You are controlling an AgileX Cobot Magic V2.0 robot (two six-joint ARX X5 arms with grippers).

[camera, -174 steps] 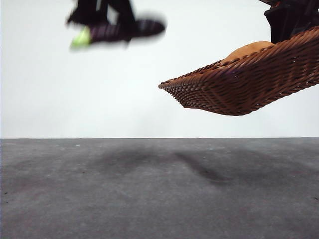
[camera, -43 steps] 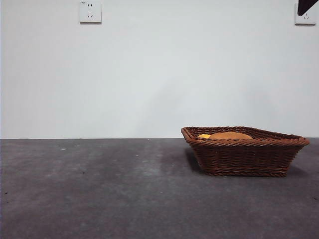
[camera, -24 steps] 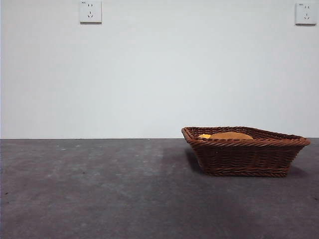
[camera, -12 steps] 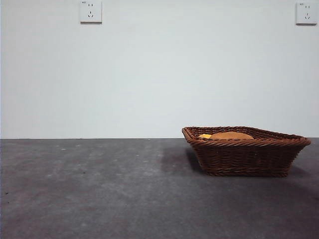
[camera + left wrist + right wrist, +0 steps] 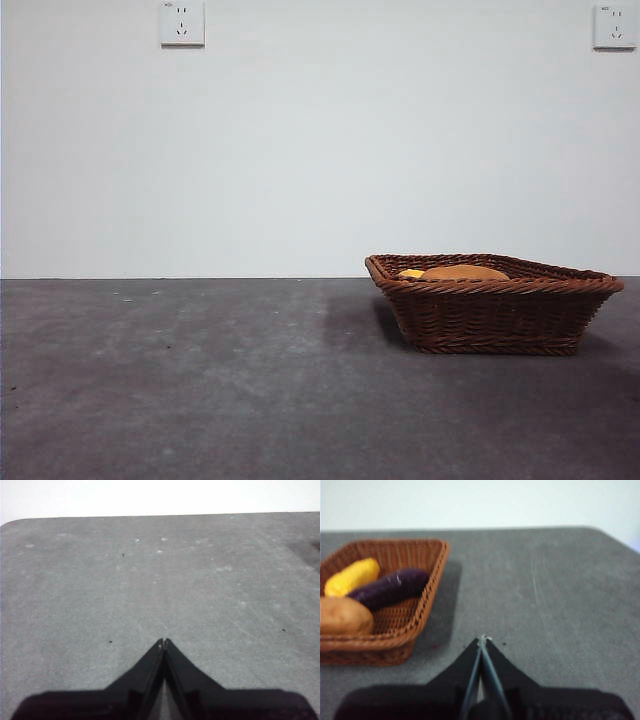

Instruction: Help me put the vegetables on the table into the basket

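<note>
Since the dark arm tip seen earlier at the front view's top corner has cleared out, both arms look parked. Right gripper (image 5: 481, 639) sits nearest, jaws pinched together on nothing, just outside the basket (image 5: 427, 602). Inside the basket: potato (image 5: 344, 615), eggplant (image 5: 387, 589) behind it, corn (image 5: 353, 576) farthest. Left gripper (image 5: 164, 641) is also closed and empty, over bare table (image 5: 150, 580). Basket has come down onto the table. My read: task complete.

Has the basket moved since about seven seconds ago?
Yes. The basket has come down from mid-air onto the table, below the right wall socket.
</note>
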